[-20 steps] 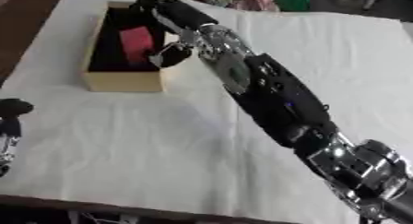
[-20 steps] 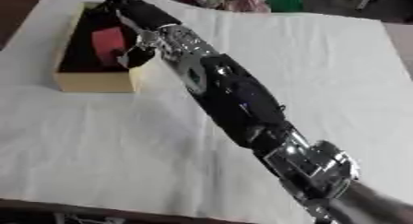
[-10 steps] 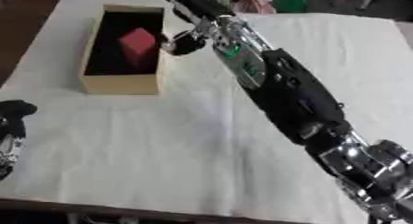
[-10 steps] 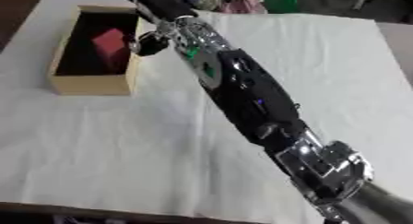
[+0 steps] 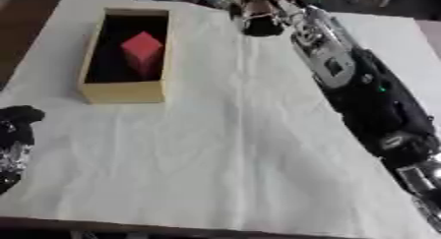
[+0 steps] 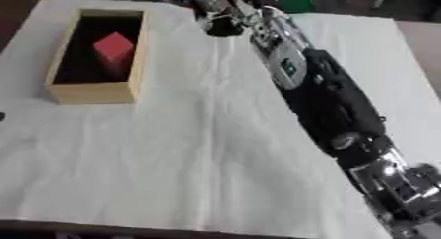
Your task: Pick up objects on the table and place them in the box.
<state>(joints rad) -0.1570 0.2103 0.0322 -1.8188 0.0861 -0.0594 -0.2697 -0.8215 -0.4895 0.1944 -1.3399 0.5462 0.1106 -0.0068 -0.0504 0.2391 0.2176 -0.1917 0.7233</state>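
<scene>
In the left eye view your right hand [image 5: 258,17] reaches to the table's far edge, right of the box [image 5: 123,91]; its fingers are too blurred to tell their state. Your left hand [image 5: 13,134] rests at the near left, fingers likewise unclear. In the right eye view the red block [image 6: 113,46] stands tilted inside the box, whose long axis runs near to far.

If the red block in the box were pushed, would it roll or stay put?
The red block has flat faces and corners, so it would probably slide or tip rather than roll. The box walls around it would likely stop it. It looks rigid.
</scene>
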